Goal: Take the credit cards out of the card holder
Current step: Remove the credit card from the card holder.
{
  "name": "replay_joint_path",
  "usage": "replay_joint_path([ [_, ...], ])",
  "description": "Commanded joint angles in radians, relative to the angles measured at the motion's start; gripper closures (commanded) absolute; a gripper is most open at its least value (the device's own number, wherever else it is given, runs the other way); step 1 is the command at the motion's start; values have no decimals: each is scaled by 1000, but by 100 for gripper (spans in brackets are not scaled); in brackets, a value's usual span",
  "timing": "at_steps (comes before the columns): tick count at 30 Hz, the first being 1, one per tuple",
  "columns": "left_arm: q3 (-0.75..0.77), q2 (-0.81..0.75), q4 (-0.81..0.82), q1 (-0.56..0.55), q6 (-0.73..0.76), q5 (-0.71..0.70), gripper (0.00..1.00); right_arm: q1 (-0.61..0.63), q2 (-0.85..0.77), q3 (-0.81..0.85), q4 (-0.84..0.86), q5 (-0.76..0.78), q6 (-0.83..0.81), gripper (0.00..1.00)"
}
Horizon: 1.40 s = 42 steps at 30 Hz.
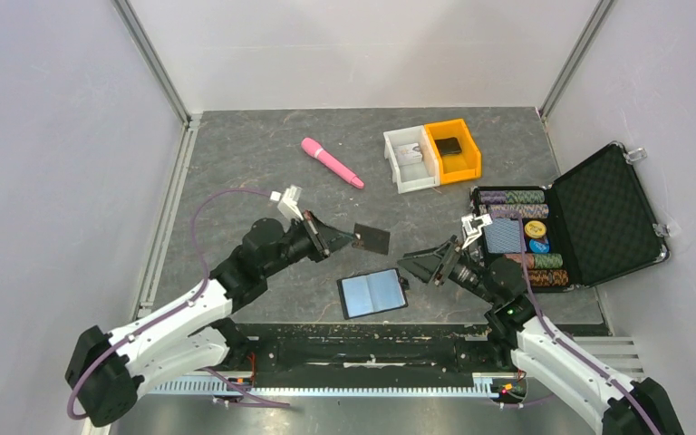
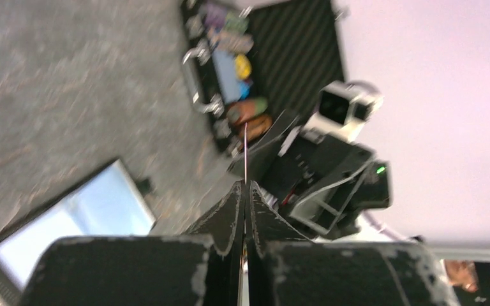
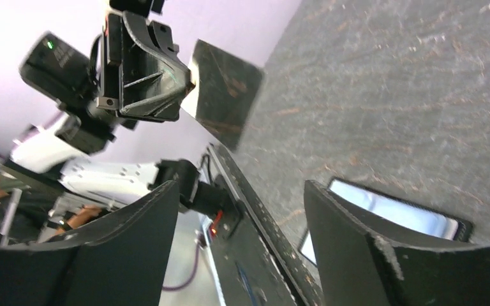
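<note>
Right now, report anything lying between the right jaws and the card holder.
Nothing visible does. The right jaws stand open well above the card holder, which lies open on the table, with only empty air between. The dark card pinched in the left jaws sits farther back, off that line.
</note>
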Motion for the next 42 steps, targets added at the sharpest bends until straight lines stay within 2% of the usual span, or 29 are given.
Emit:
replay_joint_path([
  [1, -41, -70, 268, 2, -113, -171, 98, 0, 57, 20, 257, 59, 152, 31],
  [3, -71, -81, 338, 2, -116, -174, 98, -1, 121, 48, 336, 12, 180, 45],
  [5, -97, -97, 376, 2, -130, -212, 98, -2, 164, 46, 435, 12, 228, 53],
  [7, -130, -113, 417, 2, -145, -243, 98, 0, 194, 59, 466, 27, 242, 54],
  [10, -139, -127, 424, 2, -141, -248, 98, 5, 253, 102, 473, 29, 232, 45],
  [13, -144, -138, 414, 2, -146, -235, 98, 8, 332, 143, 511, 22, 251, 43],
  [17, -167, -165, 424, 2, -155, -257, 98, 23, 416, 161, 608, 34, 311, 48],
  [23, -187, -199, 417, 2, -156, -266, 98, 67, 479, 217, 612, 63, 313, 55],
  [29, -196, -190, 430, 2, -167, -258, 98, 86, 515, 250, 596, 77, 307, 56],
  [39, -197, -203, 415, 2, -171, -257, 98, 100, 560, 258, 609, 95, 315, 75],
  [42, -194, -213, 401, 2, -170, -265, 98, 100, 574, 270, 599, 88, 307, 75],
])
